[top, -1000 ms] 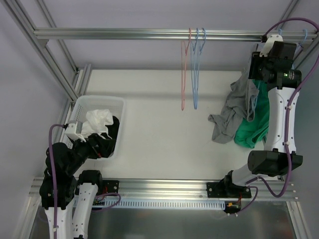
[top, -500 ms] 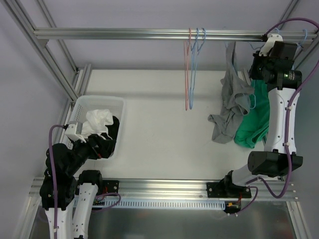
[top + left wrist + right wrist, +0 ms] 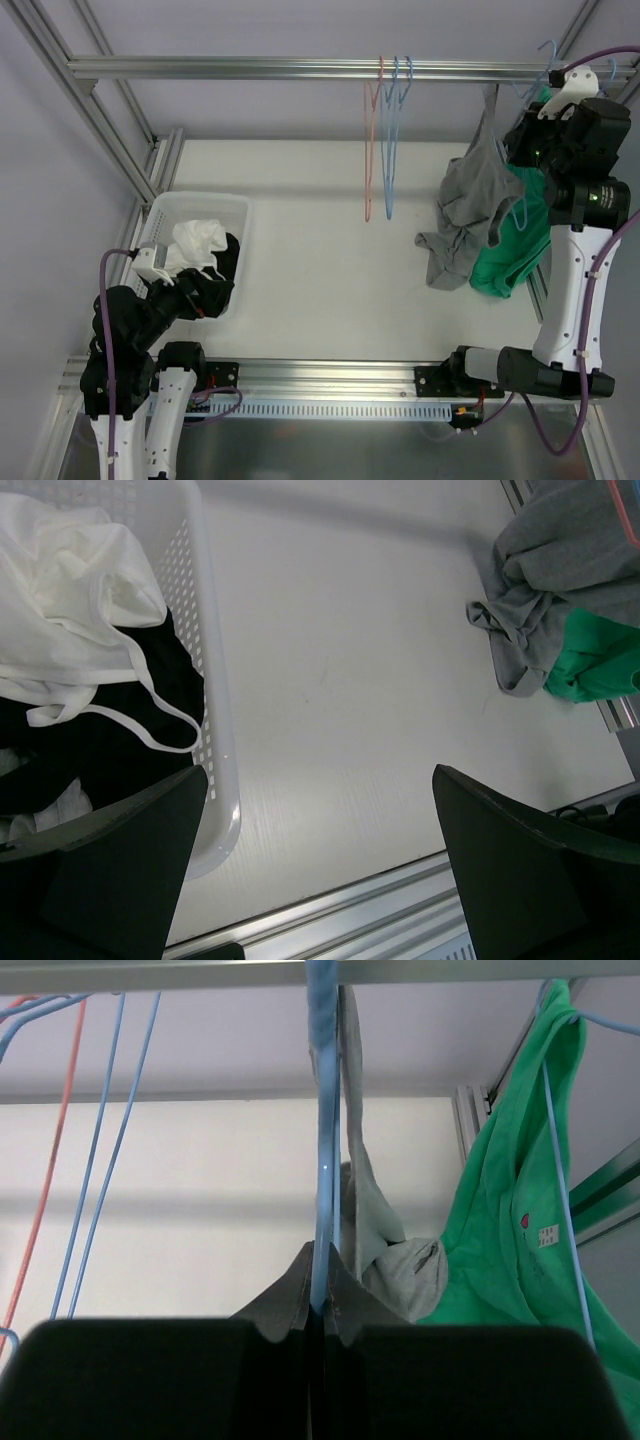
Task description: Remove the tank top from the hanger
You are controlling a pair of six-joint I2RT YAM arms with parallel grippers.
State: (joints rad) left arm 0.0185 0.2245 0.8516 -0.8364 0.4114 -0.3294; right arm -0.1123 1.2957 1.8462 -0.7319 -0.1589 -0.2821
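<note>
Over the white table [image 3: 300, 250], at two o'clock, the soft, light grey tank top [image 3: 470, 195] is hanging on the blue hanger [image 3: 322, 1160] that the right gripper [image 3: 318, 1305] is pinching shut, so the left gripper [image 3: 320, 780], hovering with fingers spread, is probably best taking a strap.

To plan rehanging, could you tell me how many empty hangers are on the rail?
3: one pink hanger and two blue hangers, side by side at the middle of the rail. The gray tank top and green garment at the right could hide another.
</note>
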